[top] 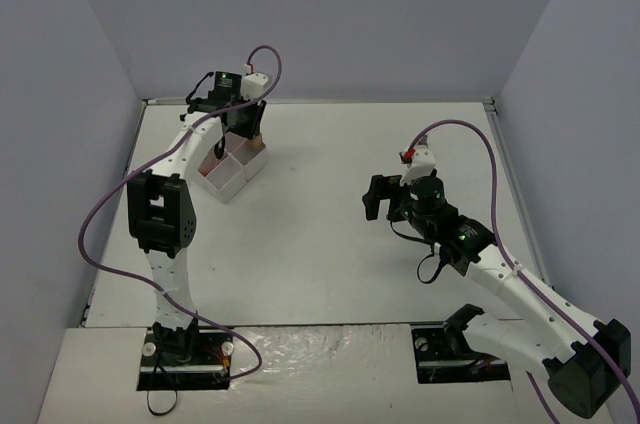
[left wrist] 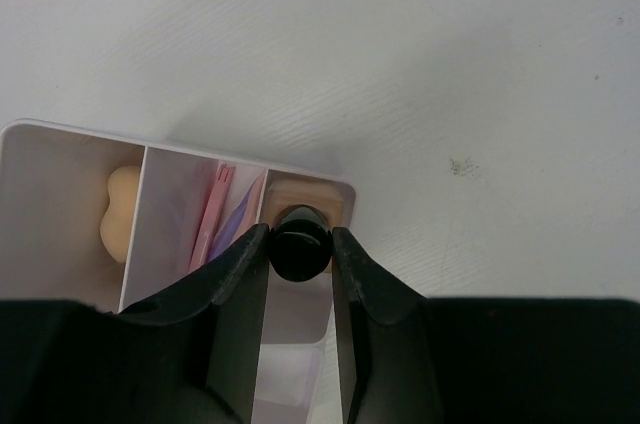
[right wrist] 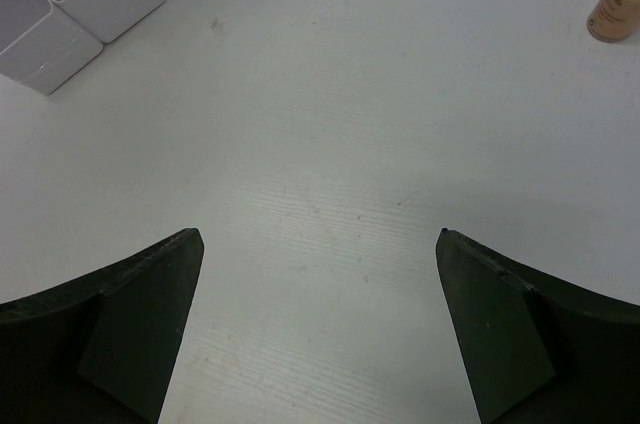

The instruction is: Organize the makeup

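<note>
Appearing right-wrist only: tan bottle (right wrist: pixel 612 6)

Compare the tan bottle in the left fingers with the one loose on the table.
The tan dark-capped bottle is pinched at its cap by the fingers of the left gripper; the other tan bottle is untouched, the right gripper open. The first stands in a corner compartment of the white box; the second rests on the table. Both are tan, dark-capped.

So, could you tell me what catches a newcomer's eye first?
The left gripper, far left on the table, pinches a dark-capped tan bottle over a corner of the white box. The right gripper hangs wide open above the table, a second tan bottle beyond it.
</note>
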